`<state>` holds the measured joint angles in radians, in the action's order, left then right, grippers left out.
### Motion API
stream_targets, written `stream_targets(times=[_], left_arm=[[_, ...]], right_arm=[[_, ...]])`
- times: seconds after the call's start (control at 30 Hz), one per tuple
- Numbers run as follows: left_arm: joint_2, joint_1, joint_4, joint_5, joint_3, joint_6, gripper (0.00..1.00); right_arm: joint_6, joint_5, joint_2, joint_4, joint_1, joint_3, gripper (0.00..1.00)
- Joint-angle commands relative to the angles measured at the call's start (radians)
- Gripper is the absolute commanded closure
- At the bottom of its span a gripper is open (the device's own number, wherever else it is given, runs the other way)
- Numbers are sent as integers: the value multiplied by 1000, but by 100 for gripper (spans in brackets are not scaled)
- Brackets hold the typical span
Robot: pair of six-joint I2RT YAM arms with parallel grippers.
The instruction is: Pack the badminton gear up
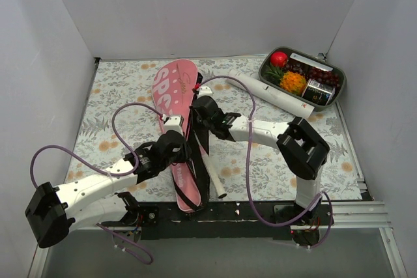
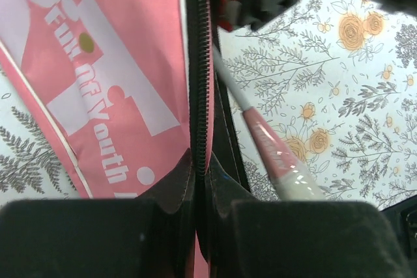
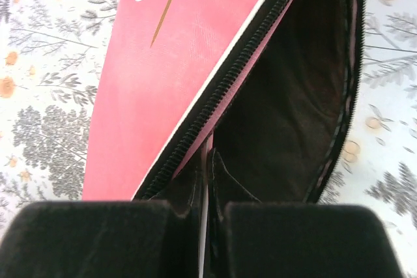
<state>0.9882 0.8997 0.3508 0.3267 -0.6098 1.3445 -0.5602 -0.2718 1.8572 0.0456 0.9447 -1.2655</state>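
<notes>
The pink racket-shaped bag (image 1: 174,92) with white letters lies lengthwise in the middle of the table, its black zipper open along the right side. My left gripper (image 1: 184,149) is shut on the bag's zipper edge (image 2: 199,128). My right gripper (image 1: 197,120) is shut at the bag's opening farther up, and the black inside (image 3: 293,96) shows. The racket's white handle (image 1: 214,175) pokes out of the bag toward the near edge; its pink shaft (image 2: 270,151) shows in the left wrist view and its head is hidden. The long white tube (image 1: 277,94) lies at the back right. No shuttlecock shows.
A grey tray (image 1: 339,89) with colourful fruit stands in the back right corner, touching the tube's right part. White walls close in the table on three sides. Purple cables loop over both arms.
</notes>
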Motion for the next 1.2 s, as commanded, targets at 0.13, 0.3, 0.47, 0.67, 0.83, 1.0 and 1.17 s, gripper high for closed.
stream_targets(times=[0.13, 0.3, 0.47, 0.67, 0.83, 1.0, 1.17], left_arm=[[0, -1, -113, -110, -2, -62, 100], [13, -1, -121, -121, -2, -80, 100], [26, 1, -133, -124, 8, -88, 100], [24, 1, -148, -132, 33, -90, 100], [3, 1, -148, -126, 36, -100, 100], [0, 1, -161, -127, 38, -113, 100], [6, -1, -174, -141, 45, -126, 100]], right_arm=[[-14, 246, 105, 325, -14, -55, 99], [-15, 331, 135, 367, -24, -38, 97], [22, 347, 91, 341, -27, 6, 60], [112, 289, -73, 183, -52, 90, 41], [163, 206, -283, 8, -52, 240, 38], [125, 239, -507, -87, -52, 394, 37], [27, 358, -694, -90, -52, 585, 36]])
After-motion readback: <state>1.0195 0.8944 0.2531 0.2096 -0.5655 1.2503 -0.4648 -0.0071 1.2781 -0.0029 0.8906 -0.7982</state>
